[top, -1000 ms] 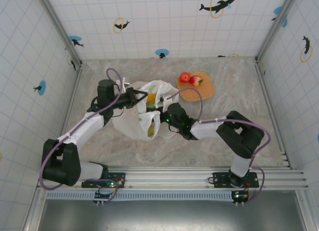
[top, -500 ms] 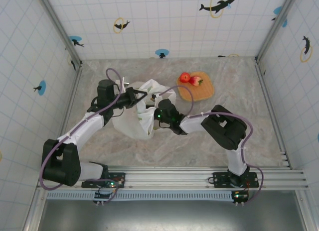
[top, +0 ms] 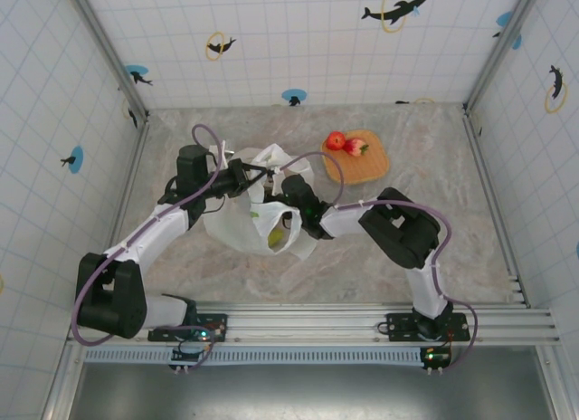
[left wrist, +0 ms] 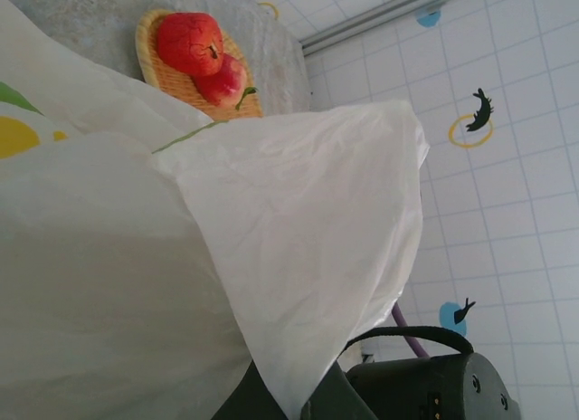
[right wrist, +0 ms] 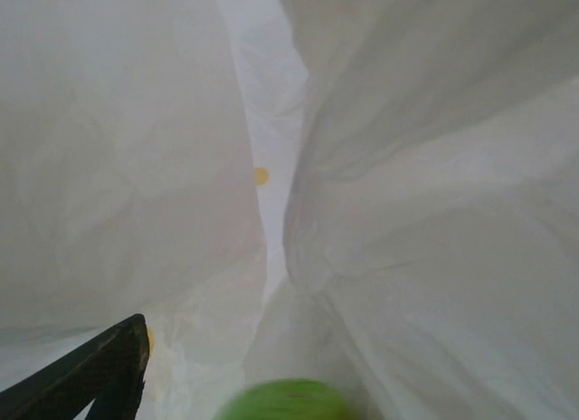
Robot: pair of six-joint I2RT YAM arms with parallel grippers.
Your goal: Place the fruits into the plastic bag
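Note:
The white plastic bag [top: 237, 223] lies crumpled at mid-table, its rim pinched in my left gripper [top: 246, 177], which is shut on the thin film [left wrist: 298, 384]. My right gripper [top: 291, 195] reaches into the bag's mouth. In the right wrist view one dark finger [right wrist: 99, 375] stands far left, the jaws open. A blurred green fruit [right wrist: 285, 402] sits low between them, apart from that finger. A yellow-green fruit [top: 276, 234] shows inside the bag from above. Two red apples [top: 336, 140] [top: 355, 147] rest on the tray.
The flat orange-tan tray [top: 366, 167] lies right of the bag, near the back; it also appears in the left wrist view [left wrist: 154, 71]. Tiled walls and metal posts enclose the table. The right arm's elbow [top: 407, 225] stands right of the bag.
My right gripper has pushed leftward, deeper into the bag's mouth, and the bag's folds have shifted around it. The left gripper has kept its hold in the same place.

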